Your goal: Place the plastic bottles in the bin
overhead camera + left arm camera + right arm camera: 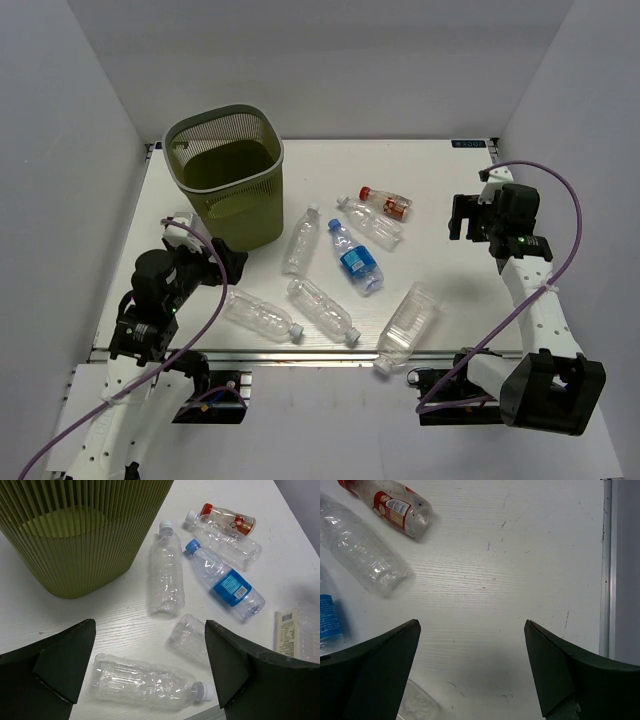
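Observation:
Several clear plastic bottles lie on the white table. One has a red cap [386, 202], one a blue label [355, 259], and the largest [407, 327] lies at the front edge. The olive-green bin [270, 160] stands at the back left. My left gripper [228, 262] is open and empty, just left of a grey-capped bottle [262, 318]. In the left wrist view my left gripper [150, 624] hangs above that bottle [147, 681], with the bin [75, 535] ahead on the left. My right gripper [462, 218] is open and empty to the right of the bottles; in the right wrist view it [471, 624] is over bare table.
The table's metal right edge [607, 570] runs close to my right gripper. The red-capped bottle [390, 502] and a clear bottle [362, 555] lie to its upper left. White walls enclose the table on three sides.

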Robot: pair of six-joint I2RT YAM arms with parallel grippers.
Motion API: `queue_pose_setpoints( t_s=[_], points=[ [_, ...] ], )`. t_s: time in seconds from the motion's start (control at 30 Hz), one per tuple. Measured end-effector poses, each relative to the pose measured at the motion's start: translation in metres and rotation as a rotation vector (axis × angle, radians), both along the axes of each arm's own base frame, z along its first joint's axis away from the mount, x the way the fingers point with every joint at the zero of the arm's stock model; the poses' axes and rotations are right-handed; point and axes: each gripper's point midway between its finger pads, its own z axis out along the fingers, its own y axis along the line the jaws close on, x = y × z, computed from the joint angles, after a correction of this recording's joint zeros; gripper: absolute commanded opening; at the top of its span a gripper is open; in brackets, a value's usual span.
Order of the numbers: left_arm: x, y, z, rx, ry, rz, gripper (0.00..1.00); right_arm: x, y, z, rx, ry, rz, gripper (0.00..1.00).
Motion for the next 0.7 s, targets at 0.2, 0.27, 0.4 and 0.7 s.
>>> queue_pose_setpoints(
  t_s=[0.2, 0.27, 0.4, 0.7],
  points=[
    [0.003, -0.004, -0.006, -0.018, 0.04, -0.007, 0.85, -0.006, 0.003, -0.003, -0.04, 0.016, 0.077, 0.9],
    [0.005, -0.008, -0.014, -0.027, 0.081, -0.014, 0.64, -0.01, 0.002, -0.006, -0.069, 0.029, 0.108, 0.9],
    [0.01, -0.015, -0.036, -0.065, 0.207, -0.008, 0.36, -0.018, 0.002, -0.013, -0.105, 0.064, 0.171, 0.29],
    [-0.018, -0.013, -0.105, -0.17, 0.688, 0.204, 0.68, -0.027, 0.025, -0.013, -0.044, 0.058, 0.295, 0.78]
  ],
)
